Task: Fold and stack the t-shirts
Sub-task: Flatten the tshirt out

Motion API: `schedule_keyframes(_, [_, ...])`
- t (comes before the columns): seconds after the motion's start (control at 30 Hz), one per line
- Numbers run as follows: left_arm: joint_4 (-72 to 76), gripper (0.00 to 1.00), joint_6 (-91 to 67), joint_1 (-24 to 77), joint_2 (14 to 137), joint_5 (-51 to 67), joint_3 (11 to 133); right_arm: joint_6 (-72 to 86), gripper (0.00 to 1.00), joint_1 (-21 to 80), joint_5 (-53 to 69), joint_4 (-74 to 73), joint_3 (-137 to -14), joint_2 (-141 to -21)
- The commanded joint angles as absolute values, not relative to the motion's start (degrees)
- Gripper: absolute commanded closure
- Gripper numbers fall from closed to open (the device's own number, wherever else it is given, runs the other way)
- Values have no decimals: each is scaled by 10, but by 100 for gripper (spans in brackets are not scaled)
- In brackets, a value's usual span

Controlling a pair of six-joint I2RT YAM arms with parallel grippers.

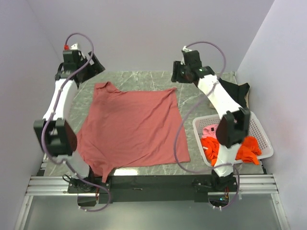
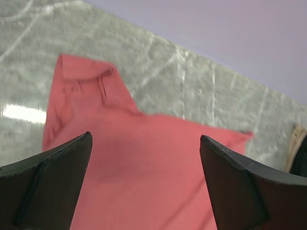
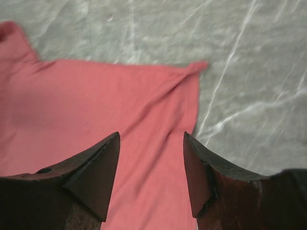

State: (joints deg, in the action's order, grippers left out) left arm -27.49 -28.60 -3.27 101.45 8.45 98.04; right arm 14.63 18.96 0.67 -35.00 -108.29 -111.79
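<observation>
The large brick-red t-shirt [image 1: 129, 124] lies spread flat on the marble table, with a sleeve at its far left corner [image 2: 84, 79]. Above that corner hovers my left gripper [image 1: 92, 65], wide open and holding nothing [image 2: 145, 136]. Over the shirt's far right corner [image 3: 192, 69] my right gripper [image 1: 178, 73] is open and empty too [image 3: 151, 134]. An orange t-shirt [image 1: 248, 149] and a pink t-shirt [image 1: 209, 130] lie bunched in the basket. A black t-shirt [image 1: 236, 90] lies folded at the far right, behind the right arm.
The white lattice basket [image 1: 263, 134] stands at the table's right front, partly under the right arm. Purple cables loop from both arms, and one of them [image 1: 178, 143] trails over the table beside the red shirt. Walls enclose the table [image 1: 201, 98] on three sides.
</observation>
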Motion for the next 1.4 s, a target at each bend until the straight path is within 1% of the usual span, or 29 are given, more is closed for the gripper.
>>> schedule_keyframes(0.0, [-283, 1, -303, -31, 955, 96, 865, 178, 38, 199, 52, -314, -991, -1025])
schedule_keyframes(0.03, [-283, 1, -307, -31, 944, 81, 840, 189, 38, 204, 67, -308, -934, -999])
schedule_keyframes(0.07, [-281, 1, -310, -33, 927, 74, 793, 193, 38, 219, 87, -301, -907, -986])
schedule_keyframes(0.13, [-274, 1, -315, -32, 911, 75, 753, 204, 38, 238, 102, -289, -838, -961])
schedule_keyframes(0.27, [-239, 1, -333, -29, 890, 126, 658, 221, 40, 283, 125, -250, -752, -949])
schedule_keyframes(0.37, [-213, 1, -345, -26, 875, 142, 621, 243, 41, 304, 151, -209, -707, -962])
schedule_keyframes(0.47, [-205, 1, -350, -26, 871, 154, 613, 260, 41, 312, 169, -182, -687, -989])
schedule_keyframes(0.6, [-216, 1, -352, -26, 860, 159, 629, 261, 42, 315, 152, -185, -686, -1032])
schedule_keyframes(0.8, [-243, 1, -362, -40, 844, 174, 692, 238, 43, 320, 88, -224, -677, -1072])
schedule_keyframes(0.97, [-236, 1, -383, -81, 830, 201, 719, 233, 43, 320, 14, -271, -661, -1088])
schedule_keyframes(1.1, [-233, 1, -381, -119, 825, 203, 719, 235, 43, 320, -25, -311, -660, -1100])
schedule_keyframes(1.37, [-205, 1, -376, -130, 853, 200, 678, 271, 43, 311, -39, -336, -625, -1084])
